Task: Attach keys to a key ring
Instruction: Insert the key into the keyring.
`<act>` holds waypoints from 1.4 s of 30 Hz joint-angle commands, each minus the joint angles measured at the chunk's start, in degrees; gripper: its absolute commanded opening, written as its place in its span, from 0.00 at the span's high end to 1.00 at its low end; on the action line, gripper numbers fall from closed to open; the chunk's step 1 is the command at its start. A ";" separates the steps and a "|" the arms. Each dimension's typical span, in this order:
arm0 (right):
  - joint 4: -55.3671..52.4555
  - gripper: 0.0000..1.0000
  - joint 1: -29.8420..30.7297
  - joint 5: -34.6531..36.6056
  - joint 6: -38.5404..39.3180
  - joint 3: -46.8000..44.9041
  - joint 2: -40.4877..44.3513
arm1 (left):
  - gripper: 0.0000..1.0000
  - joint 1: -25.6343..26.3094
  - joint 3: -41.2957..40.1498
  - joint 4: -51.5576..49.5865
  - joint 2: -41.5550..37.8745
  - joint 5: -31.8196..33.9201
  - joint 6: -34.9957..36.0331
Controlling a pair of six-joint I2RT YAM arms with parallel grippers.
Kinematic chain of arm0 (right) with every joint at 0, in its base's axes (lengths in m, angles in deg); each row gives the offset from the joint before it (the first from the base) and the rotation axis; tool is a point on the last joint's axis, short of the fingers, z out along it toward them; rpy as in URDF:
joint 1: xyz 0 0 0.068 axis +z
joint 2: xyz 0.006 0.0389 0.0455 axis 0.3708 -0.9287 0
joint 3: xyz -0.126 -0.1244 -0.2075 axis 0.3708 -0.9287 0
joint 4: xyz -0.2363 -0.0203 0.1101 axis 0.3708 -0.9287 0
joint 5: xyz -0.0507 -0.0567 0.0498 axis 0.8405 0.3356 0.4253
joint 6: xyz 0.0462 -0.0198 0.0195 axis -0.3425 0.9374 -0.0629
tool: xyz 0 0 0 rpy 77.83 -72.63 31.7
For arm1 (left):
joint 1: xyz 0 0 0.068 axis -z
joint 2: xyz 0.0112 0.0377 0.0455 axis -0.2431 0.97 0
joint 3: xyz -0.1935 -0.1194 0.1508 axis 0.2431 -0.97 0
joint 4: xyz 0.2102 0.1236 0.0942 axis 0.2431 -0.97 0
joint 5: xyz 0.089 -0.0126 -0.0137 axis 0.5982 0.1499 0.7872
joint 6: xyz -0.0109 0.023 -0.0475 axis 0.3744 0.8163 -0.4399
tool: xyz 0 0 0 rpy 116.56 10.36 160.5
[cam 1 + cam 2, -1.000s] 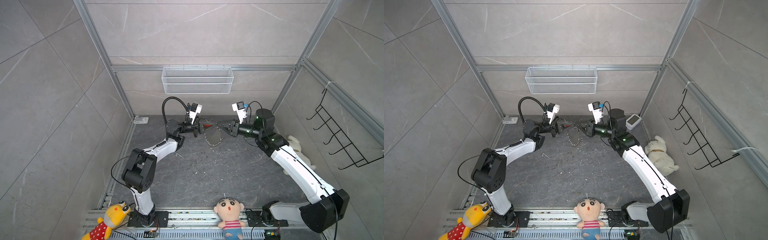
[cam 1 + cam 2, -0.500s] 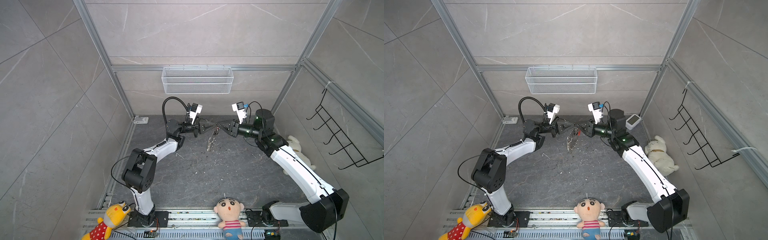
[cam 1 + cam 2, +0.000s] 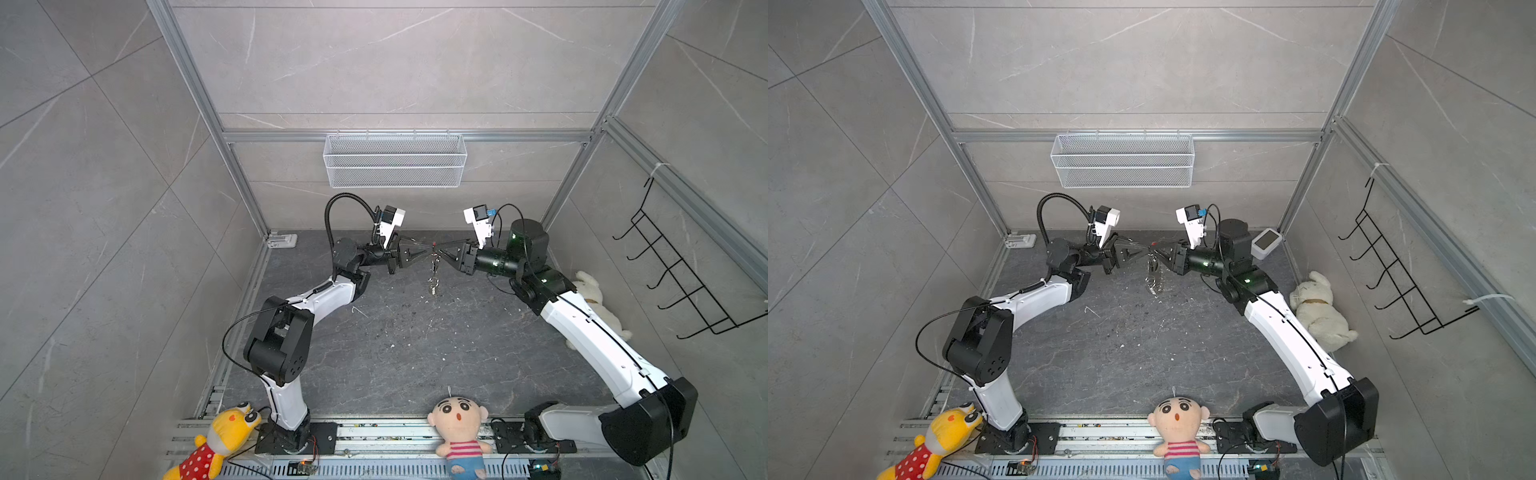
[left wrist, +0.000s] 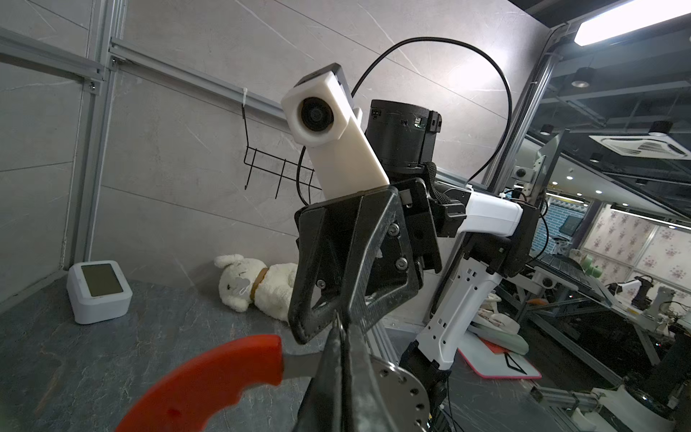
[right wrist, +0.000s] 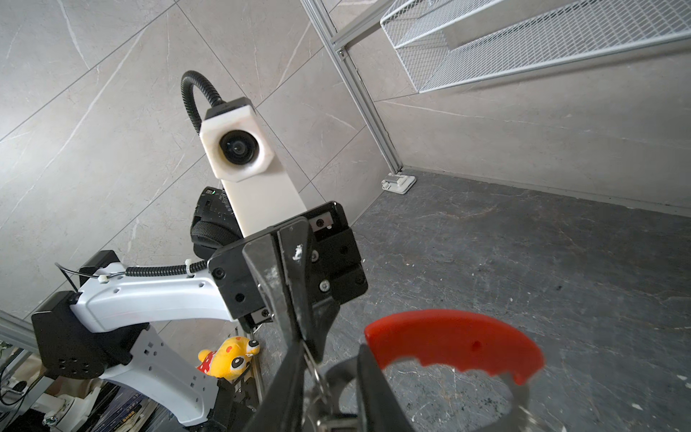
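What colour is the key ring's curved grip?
The key ring grip is bright red, clearest in the right wrist view.

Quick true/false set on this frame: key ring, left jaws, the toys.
1. The key ring lies flat on the table. False: it hangs from the left gripper.
2. The left gripper's jaws are shut on the key ring. True.
3. A white plush toy lies beside the right arm. True.
4. The boy doll sits in the wire basket. False: it sits at the front, between the arm bases.
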 commanded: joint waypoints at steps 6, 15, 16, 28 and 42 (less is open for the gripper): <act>-0.54 0.82 -0.12 0.51 0.04 -1.34 1.02 | 1.00 0.30 3.16 4.55 -0.84 0.95 -1.13; -0.85 1.00 -0.11 -0.55 0.18 -0.46 0.71 | 1.00 0.30 2.98 4.47 -0.22 0.43 -1.30; -1.61 1.00 -0.07 -0.55 0.57 0.09 0.72 | 1.00 0.29 3.01 4.46 -0.08 0.33 -1.43; -24.24 1.00 -0.19 -0.80 12.42 12.65 -3.40 | 0.56 -3.55 -0.18 -1.43 -3.19 -8.23 0.33; -41.83 1.00 0.18 -5.19 24.12 22.97 -8.87 | 0.75 -4.81 10.96 -79.63 -10.62 -16.48 54.46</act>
